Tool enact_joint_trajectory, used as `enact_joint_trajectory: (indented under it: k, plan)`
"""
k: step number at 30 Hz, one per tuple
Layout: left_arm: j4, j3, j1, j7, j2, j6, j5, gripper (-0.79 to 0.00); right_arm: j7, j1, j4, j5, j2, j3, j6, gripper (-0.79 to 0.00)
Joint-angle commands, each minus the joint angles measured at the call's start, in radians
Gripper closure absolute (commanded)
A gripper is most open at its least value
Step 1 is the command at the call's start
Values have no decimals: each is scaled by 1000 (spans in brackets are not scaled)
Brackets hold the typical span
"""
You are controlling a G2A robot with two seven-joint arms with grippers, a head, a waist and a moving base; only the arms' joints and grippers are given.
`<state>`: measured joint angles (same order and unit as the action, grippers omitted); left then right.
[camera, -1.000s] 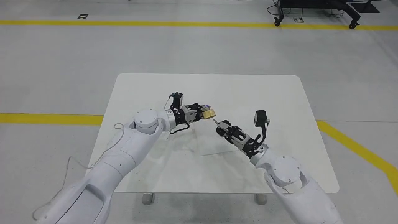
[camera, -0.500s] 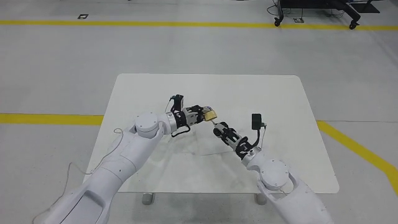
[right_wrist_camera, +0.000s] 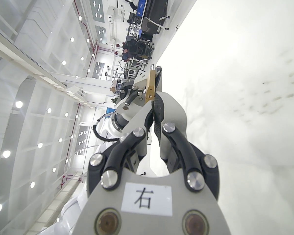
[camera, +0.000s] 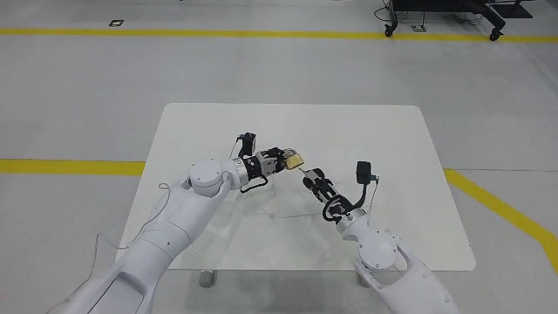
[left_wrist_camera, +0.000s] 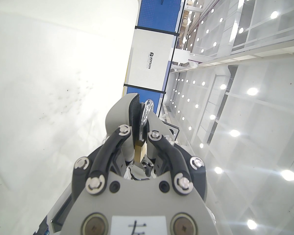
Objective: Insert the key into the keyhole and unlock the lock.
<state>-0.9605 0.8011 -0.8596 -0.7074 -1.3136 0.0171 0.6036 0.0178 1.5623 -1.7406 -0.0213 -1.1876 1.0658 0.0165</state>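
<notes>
Table [camera: 392,139]: white, both arms meet over its middle. Left gripper [camera: 280,158]: fingers clamped tight on the lock [camera: 294,160], whose brass body sticks out past the fingertips toward the other hand. Right gripper [camera: 309,176]: just beside it and facing it, fingers pinched narrow on the key [camera: 302,171]. The key points out of those fingertips at the lock's keyhole end. Right wrist view has the keyhole face directly ahead of the pads. Can't tell whether the tip is seated in the keyhole or only touching.
</notes>
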Motion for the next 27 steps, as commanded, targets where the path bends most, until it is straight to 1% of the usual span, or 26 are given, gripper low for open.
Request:
enact_joint_trajectory:
  k: [1,7,14,21,27]
  plan:
    - [-5,5,-5,10,0,1,-7,0,20,6,-7,9,-3,-5,2,0]
    - [-16,17,-12,8,-1,-15,-25,0,58,-3,-7,1,-15,-18,25,0]
    - [-20,30,-18,-6,-4,-23,-34,0,61,-34,15,-14,-28,-27,68,0]
    - [-18,43,-20,-4,-7,-30,-43,0,51,-38,20,-18,-35,-25,62,0]
    - [-16,64,-29,18,-10,-32,-28,0,85,-21,9,-8,-41,-21,50,0]
